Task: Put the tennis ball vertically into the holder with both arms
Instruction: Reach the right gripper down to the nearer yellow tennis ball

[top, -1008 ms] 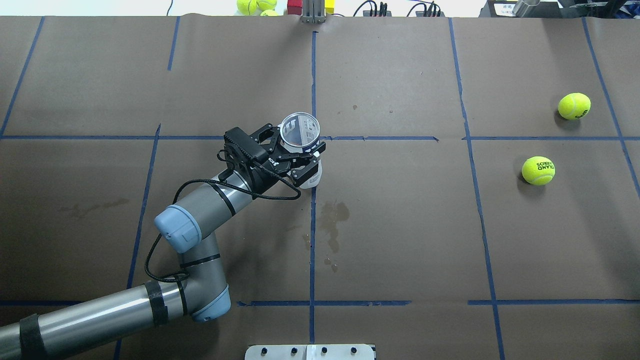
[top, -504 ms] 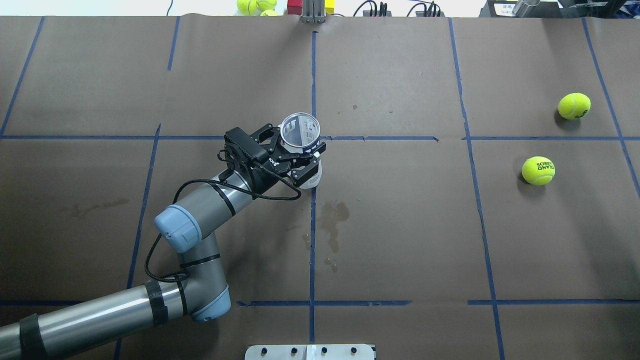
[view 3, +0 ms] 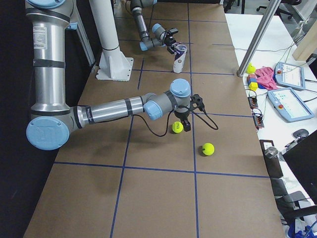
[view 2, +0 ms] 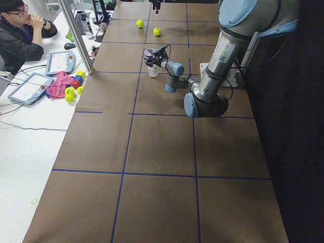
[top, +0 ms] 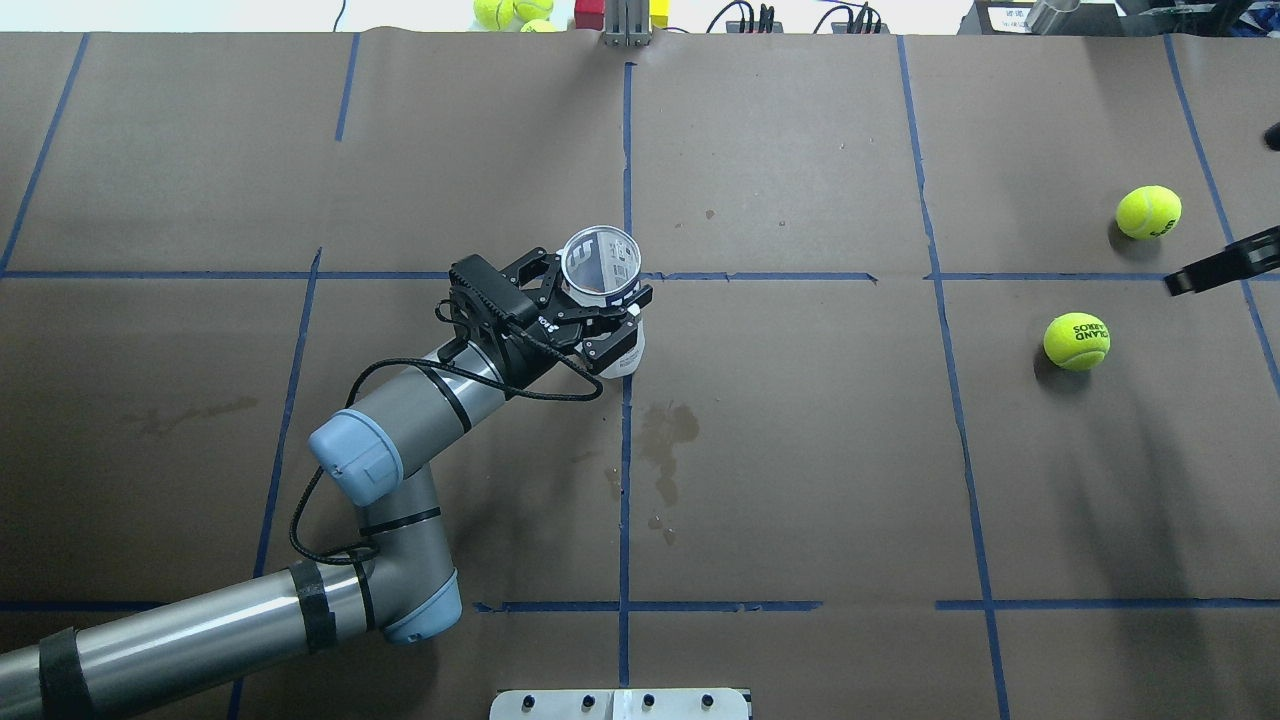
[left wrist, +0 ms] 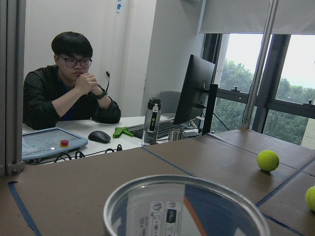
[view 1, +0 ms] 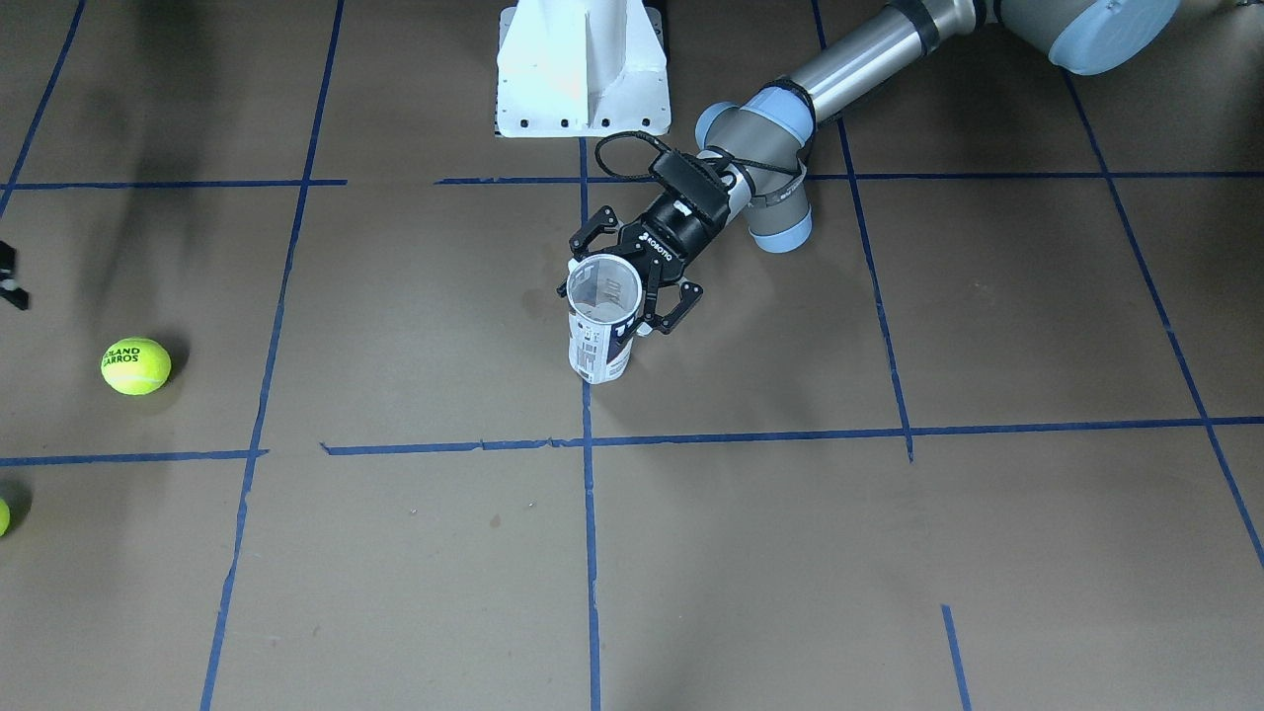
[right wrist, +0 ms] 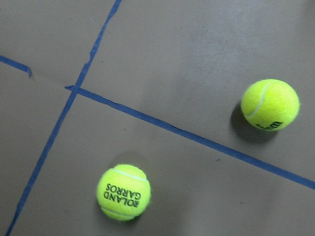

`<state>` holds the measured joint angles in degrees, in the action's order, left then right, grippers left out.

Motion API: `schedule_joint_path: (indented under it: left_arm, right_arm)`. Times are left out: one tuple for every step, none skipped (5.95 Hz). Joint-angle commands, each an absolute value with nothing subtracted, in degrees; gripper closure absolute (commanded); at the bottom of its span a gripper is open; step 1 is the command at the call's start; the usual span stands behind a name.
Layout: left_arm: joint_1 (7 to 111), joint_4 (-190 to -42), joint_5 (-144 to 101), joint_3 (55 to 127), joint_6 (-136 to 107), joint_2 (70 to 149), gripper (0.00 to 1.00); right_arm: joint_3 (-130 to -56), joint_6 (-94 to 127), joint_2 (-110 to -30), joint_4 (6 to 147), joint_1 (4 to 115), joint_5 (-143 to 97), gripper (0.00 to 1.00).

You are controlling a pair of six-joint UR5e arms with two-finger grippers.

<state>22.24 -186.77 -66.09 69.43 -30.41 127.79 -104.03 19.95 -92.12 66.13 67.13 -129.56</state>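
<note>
The holder [top: 600, 262], a clear can with a white and navy label, stands upright at the table's middle with its metal-rimmed mouth up and nothing inside; it also shows in the front view [view 1: 599, 341]. My left gripper [top: 605, 305] is shut on its upper part from the side. Two yellow tennis balls lie on the table at the right: one marked ROLAND GARROS [top: 1076, 341] and one farther back [top: 1148, 212]. My right gripper [top: 1222, 212] shows only as two black fingertips, well apart, at the right edge. It hangs above the balls and holds nothing.
The white pedestal base [view 1: 583, 69] stands at the robot's side of the table. Spare balls and coloured blocks [top: 515, 10] lie beyond the far edge next to a metal post [top: 627, 25]. An operator [view 2: 17, 35] sits at the desk there.
My right gripper's fingers have come into the overhead view at the right edge, near the two balls. The left arm, the holder and the balls have not moved.
</note>
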Motion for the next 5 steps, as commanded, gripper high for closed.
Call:
schedule_joint_path:
  left_arm:
    - [22.24, -186.77, -66.09, 69.43, -30.41, 127.79, 0.13]
    - [22.24, -186.77, -66.01, 69.43, -30.41, 127.79, 0.13]
    - [22.24, -186.77, -66.01, 69.43, -30.41, 127.79, 0.13]
    - [22.24, -186.77, -66.01, 69.43, -30.41, 127.79, 0.13]
    - [22.24, -186.77, -65.92, 69.43, -30.41, 127.71, 0.13]
  right_arm:
    - [-103.63, 27.93, -91.67, 61.54, 58.57, -120.72, 0.0]
    - [-102.4, 27.78, -91.41, 61.52, 57.84, -120.15, 0.0]
    - [-101.26, 27.6, -91.15, 61.44, 56.79, -118.84, 0.0]
    - [-99.42, 27.6, -90.97, 61.44, 55.65, -117.61, 0.0]
    - [-98.1, 27.6, -90.27, 61.44, 55.2, -116.99, 0.0]
